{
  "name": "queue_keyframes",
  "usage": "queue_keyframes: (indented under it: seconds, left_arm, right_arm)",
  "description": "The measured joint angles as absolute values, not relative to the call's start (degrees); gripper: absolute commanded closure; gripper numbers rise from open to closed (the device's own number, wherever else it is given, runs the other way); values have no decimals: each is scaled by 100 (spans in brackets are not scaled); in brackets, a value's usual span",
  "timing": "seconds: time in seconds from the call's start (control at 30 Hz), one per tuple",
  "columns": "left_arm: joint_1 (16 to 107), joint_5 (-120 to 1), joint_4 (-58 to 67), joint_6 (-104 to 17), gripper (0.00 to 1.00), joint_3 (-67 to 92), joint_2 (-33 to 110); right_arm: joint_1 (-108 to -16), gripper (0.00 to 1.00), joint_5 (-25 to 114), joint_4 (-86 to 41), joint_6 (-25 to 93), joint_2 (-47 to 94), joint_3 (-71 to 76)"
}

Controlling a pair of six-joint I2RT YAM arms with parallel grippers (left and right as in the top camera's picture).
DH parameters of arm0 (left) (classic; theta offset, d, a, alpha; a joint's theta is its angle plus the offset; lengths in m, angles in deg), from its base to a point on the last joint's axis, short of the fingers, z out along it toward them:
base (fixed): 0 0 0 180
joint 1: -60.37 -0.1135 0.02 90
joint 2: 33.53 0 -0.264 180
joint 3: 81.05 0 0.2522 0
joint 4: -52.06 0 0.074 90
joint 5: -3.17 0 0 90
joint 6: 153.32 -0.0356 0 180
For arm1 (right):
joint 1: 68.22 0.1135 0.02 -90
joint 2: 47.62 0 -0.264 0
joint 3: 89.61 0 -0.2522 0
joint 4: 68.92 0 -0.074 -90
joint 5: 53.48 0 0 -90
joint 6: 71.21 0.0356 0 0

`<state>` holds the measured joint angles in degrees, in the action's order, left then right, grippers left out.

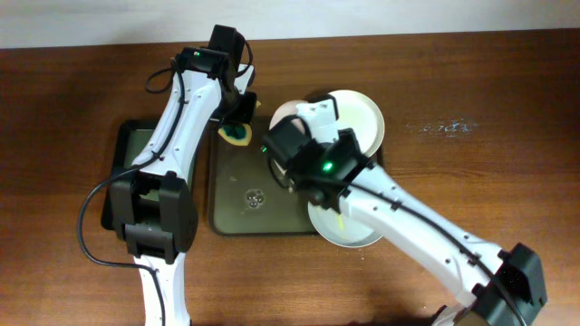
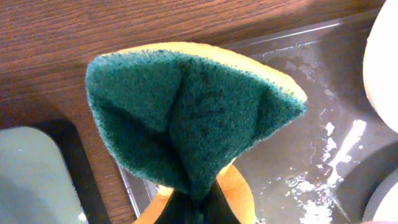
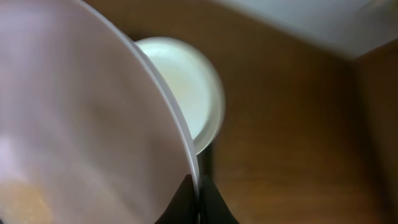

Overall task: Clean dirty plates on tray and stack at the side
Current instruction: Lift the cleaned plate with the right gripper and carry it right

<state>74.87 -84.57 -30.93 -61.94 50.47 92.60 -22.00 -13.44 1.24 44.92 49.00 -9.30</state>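
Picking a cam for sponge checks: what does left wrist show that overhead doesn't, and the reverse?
Left wrist only: a close view of the green scouring face of the sponge, folded in the shut left gripper, and wet streaks on the tray. Overhead only: both arms whole, with the right arm reaching over the tray. Both: sponge, tray, black tray, part of a plate, wooden table.

Plates (image 1: pixel 362 118) white; tray (image 1: pixel 231 172) dark olive; sponge (image 2: pixel 186 118) green over yellow; table (image 1: pixel 471 181) brown woodgrain

Wooden table (image 1: pixel 471 81): tray (image 1: pixel 232 205), smaller black tray (image 1: pixel 136 145) beside it.
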Motion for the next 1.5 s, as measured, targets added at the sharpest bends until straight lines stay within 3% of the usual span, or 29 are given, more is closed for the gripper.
queue_keyframes:
  seconds: [0.37,0.73,0.9,1.07,1.27,1.5]
  left_arm:
    - [7487,-8457,-3093,-6194,100,5047,9260]
    - [7487,-8457,-3093,-6194,100,5047,9260]
    - [7487,-8457,-3093,-6194,100,5047,9260]
    - [7487,-8459,-3093,-6194,100,5047,9260]
    - [7487,-8474,-3091,-6194,100,5047,9260]
    - [7487,-8479,-3091,-6194,100,5047,9260]
  right_arm:
    - [-1232,96,-4561,9,4540,4885,-930]
    - [-1208,96,-4861,-114,4542,4885,-930]
    - [-1278,96,-3700,-72,4564,4874,-930]
    - [-1911,96,-1871,262,4942,4874,-930]
    - [-3317,96,322,500,4966,4773,-930]
    - [-5592,96,2667,874,4350,4317,-930]
